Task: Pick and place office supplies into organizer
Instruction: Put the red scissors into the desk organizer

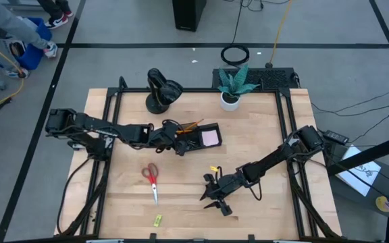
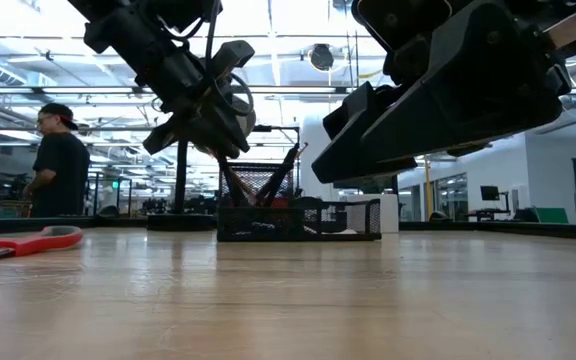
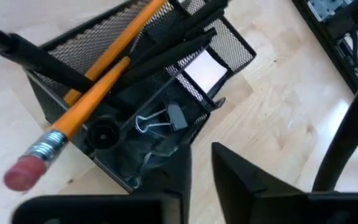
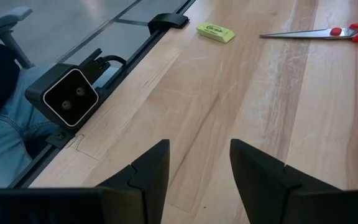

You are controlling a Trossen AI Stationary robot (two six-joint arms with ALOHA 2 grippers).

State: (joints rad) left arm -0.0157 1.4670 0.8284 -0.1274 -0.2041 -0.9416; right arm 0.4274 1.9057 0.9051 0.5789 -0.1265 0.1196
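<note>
I see left gripper (image 3: 201, 171) over organizer (image 1: 198, 138), fingers slightly apart, empty. Right gripper (image 4: 199, 165) apart, empty, above table (image 1: 262, 142). Scissors (image 1: 152, 179), yellow-green piece (image 4: 215, 32) outside; its writing unreadable.

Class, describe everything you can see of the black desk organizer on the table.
The organizer is a small black wire-mesh tray sitting flat near the table's back centre. Its taller section holds leaning orange pencils and black pens; lower compartments hold a pink sticky-note pad and a black binder clip. The left gripper, slightly parted, hovers right over it.
</note>
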